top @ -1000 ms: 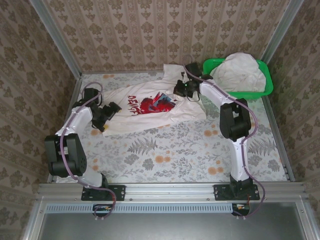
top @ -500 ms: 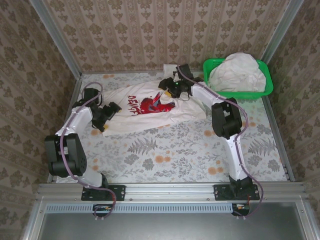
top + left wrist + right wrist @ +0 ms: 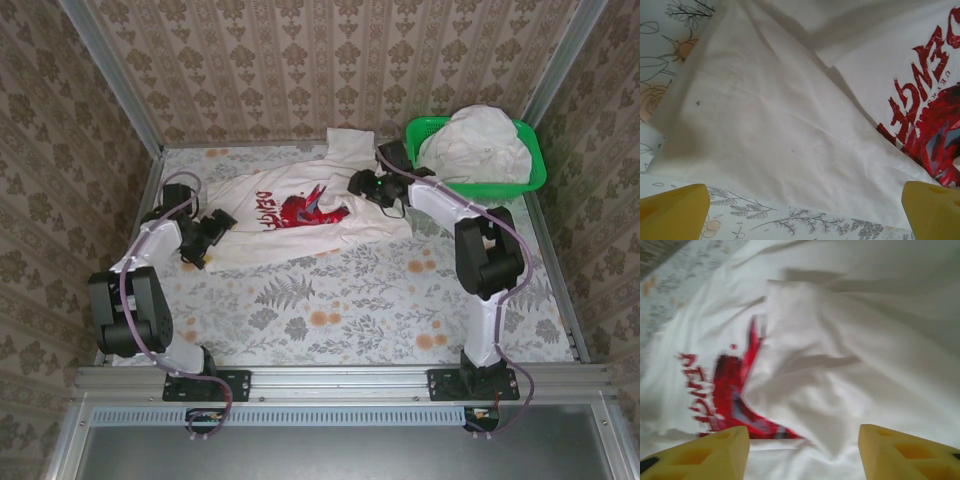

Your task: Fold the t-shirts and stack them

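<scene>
A white t-shirt (image 3: 262,240) with a red graphic (image 3: 300,212) lies spread on the table's far half, its right side folded in over part of the print. My left gripper (image 3: 222,222) is open at the shirt's left edge; in the left wrist view its yellow fingertips (image 3: 672,212) stand wide apart before the folded cloth (image 3: 770,125), and my left gripper (image 3: 802,215) holds nothing. My right gripper (image 3: 358,183) hovers open over the shirt's right part; its fingers (image 3: 700,455) frame rumpled cloth (image 3: 840,340) beside the red lettering (image 3: 700,385). Another white t-shirt (image 3: 475,145) is heaped in the basket.
The green plastic basket (image 3: 535,172) stands at the back right corner. Patterned walls close the table at the back and both sides. The flowered tabletop (image 3: 330,310) between the shirt and the arm bases is bare.
My right gripper swung left over the print, opened and let go of the cloth, then drew back to the right. The shirt's right side now lies over part of the graphic. The left arm barely moved.
</scene>
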`<state>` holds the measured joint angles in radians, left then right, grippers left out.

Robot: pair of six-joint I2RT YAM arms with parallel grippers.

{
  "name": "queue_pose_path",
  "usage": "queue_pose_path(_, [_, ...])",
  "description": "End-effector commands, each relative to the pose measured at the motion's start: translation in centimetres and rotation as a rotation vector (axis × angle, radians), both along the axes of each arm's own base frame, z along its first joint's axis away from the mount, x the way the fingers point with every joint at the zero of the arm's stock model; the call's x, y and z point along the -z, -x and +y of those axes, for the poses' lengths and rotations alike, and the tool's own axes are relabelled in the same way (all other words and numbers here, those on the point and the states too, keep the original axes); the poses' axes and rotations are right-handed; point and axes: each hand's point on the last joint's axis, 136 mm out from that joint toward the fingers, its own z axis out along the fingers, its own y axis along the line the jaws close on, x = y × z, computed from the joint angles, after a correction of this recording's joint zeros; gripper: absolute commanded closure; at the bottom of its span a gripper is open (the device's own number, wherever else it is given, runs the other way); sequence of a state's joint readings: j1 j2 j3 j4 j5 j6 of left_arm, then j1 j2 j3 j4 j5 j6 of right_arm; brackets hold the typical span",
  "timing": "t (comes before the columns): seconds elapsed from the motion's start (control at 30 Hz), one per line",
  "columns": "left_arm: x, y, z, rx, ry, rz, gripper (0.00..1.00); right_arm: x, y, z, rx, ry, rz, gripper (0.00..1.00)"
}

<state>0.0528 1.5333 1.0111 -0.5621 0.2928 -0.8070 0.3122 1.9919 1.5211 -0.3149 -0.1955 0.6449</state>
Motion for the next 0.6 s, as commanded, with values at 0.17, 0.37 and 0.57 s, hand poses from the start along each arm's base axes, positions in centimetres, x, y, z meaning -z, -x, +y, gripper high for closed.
queue_pose_path(0.17, [2.5,-2.7,-0.1,0.025,0.017,-0.004,0.01,6.5,3.9,-3.6,-0.029,0.212,0.17,0.55])
queue_pose_path(0.37, [4.7,-1.2,0.0,0.031,0.008,0.073,0.02,9.2,7.4,-5.3,-0.024,0.277,0.269,0.6])
queue_pose_path(0.57, [5.9,3.3,-0.4,0.051,0.017,0.145,0.02,10.0,13.4,-7.1,0.016,0.274,0.354,0.61])
